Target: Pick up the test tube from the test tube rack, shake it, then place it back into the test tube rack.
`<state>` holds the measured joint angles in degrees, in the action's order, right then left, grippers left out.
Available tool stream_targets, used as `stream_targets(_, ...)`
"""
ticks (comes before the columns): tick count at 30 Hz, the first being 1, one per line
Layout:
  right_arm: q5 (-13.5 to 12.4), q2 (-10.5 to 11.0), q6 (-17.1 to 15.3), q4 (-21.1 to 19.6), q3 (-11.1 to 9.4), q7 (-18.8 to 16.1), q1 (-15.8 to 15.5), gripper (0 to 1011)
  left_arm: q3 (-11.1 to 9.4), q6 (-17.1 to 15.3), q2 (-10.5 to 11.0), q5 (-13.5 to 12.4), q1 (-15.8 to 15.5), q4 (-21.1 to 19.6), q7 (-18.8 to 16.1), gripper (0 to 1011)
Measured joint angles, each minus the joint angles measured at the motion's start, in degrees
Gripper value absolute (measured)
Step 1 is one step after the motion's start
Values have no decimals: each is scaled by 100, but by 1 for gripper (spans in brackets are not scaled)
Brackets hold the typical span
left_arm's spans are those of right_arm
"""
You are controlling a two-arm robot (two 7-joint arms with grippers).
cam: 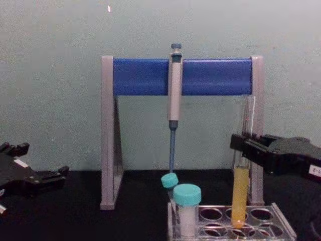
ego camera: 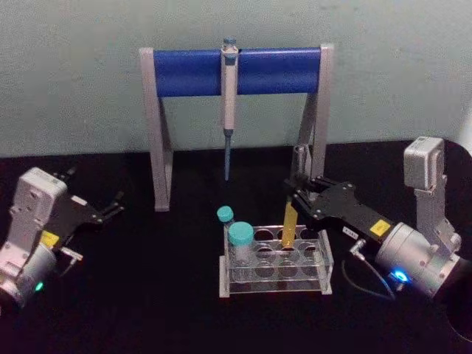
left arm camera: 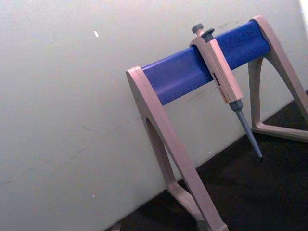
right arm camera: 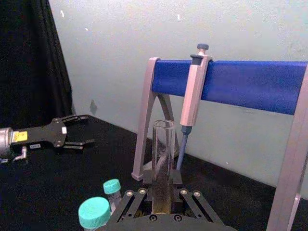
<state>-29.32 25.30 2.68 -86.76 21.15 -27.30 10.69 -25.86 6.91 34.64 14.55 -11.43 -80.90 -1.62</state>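
Where its lower end enters a back-row hole toward the right of the rack [ego camera: 273, 285], the tube [ego camera: 290, 225] stands nearly upright, yellow liquid in its lower part. The right gripper [ego camera: 301, 198] pinches the tube's middle. Two capped tubes [ego camera: 240, 236] occupy the rack's left end. The left gripper [ego camera: 112, 206] rests far left, fingers spread. A pipette stand [ego camera: 192, 72] rises behind.

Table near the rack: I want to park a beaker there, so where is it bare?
Bare black table lies between the left pincer and the test tube rack, in front of the left leg of the pipette stand, and along the near edge. Crowded: the rack's right and back, where the right pincer grips the test tube.
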Motion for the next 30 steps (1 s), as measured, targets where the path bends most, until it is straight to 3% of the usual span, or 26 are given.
stream_targets(30,210,-142,30,385,63,-17,-32,222,0,0,0,0,0,0,0,1010)
